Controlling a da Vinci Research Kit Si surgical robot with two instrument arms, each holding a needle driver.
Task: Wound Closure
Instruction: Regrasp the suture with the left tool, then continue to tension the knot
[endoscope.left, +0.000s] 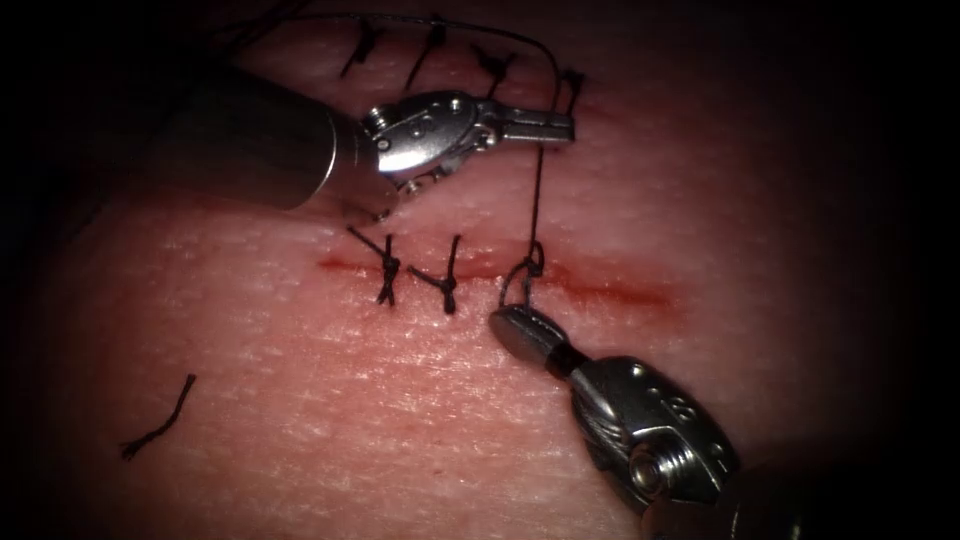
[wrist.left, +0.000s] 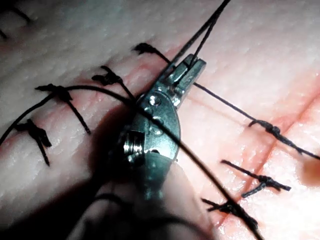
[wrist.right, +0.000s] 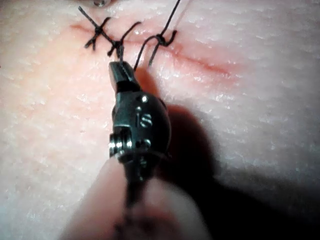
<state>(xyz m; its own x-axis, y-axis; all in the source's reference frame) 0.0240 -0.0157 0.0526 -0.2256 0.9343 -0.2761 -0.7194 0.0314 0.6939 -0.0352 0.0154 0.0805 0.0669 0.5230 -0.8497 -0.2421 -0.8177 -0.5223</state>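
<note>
1. Nearest the viewer, at the right, the right tool (endoscope.left: 522, 328) comes in from the near right corner, its long axis running up toward the cut (endoscope.left: 600, 288). Its jaws are together, clamped on the short end of the thread (endoscope.left: 510, 285) just on the near side of the cut. A stamped mark like an "S" shows on its wrist housing in the right wrist view (wrist.right: 120, 75); small stamped characters on the housing in the endoscope view are too small to read.
2. Near left, a loose cut end (endoscope.left: 160, 422) lies on the tissue (endoscope.left: 330, 400), well apart from both tools.
3. Across the middle, the cut runs left to right, red fluid (endoscope.left: 625, 293) along its right part. Two tied stitches (endoscope.left: 388, 268) cross its left part; a third knot (endoscope.left: 531, 262) sits just right of them, half-formed, with a small loop.
4. From that knot, the thread rises straight toward the far side to the left tool (endoscope.left: 545, 126).
5. Farther back, the left tool enters from the left, long axis pointing right. Its jaws are closed on the thread, which shows taut in the left wrist view (wrist.left: 192, 67). Beyond the jaws the thread arcs far and left.
6. Farthest, a row of older stitches (endoscope.left: 430, 45) lies along the far edge.
7. I cannot see the needle.
</note>
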